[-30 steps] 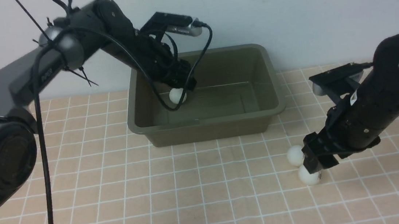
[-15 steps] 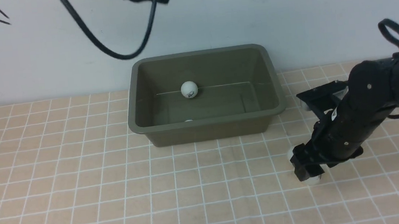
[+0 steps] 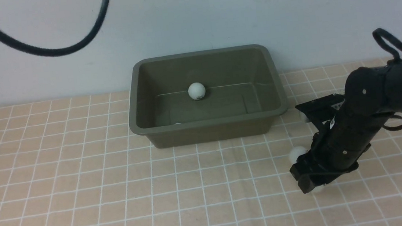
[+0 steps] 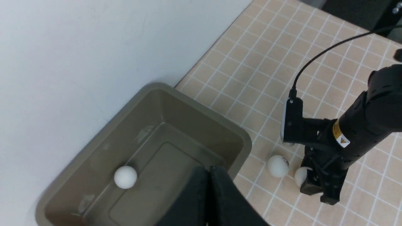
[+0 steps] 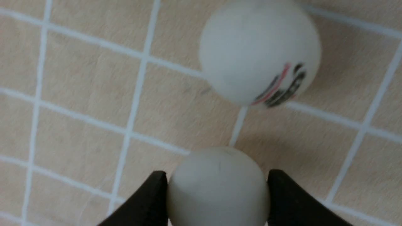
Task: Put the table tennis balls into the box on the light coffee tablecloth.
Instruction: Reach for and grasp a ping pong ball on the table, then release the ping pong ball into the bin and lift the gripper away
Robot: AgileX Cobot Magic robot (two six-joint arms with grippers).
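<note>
The olive-green box [image 3: 209, 126] stands at the back middle of the light coffee tablecloth [image 3: 81, 176]. One white ball [image 3: 196, 91] lies inside by its far wall; a second one [image 3: 177, 123] just peeks over the near rim. My right gripper [image 3: 313, 182] is down on the cloth to the right of the box, shut on a third ball [image 5: 218, 188]. A fourth ball with a dark logo [image 5: 259, 51] lies loose just beyond it [image 3: 296, 154]. My left gripper [image 4: 209, 171] is shut and empty, high above the box [image 4: 194, 122]; it is out of the front view.
A white wall runs right behind the box. A black cable [image 3: 51, 50] of my left arm hangs across the upper left of the front view. My right arm [image 3: 370, 111] slants down from the right edge.
My left arm rose out of the front view, leaving its ball in the box, where it rolled slightly right. My right gripper lowered and closed on the nearer ball.
</note>
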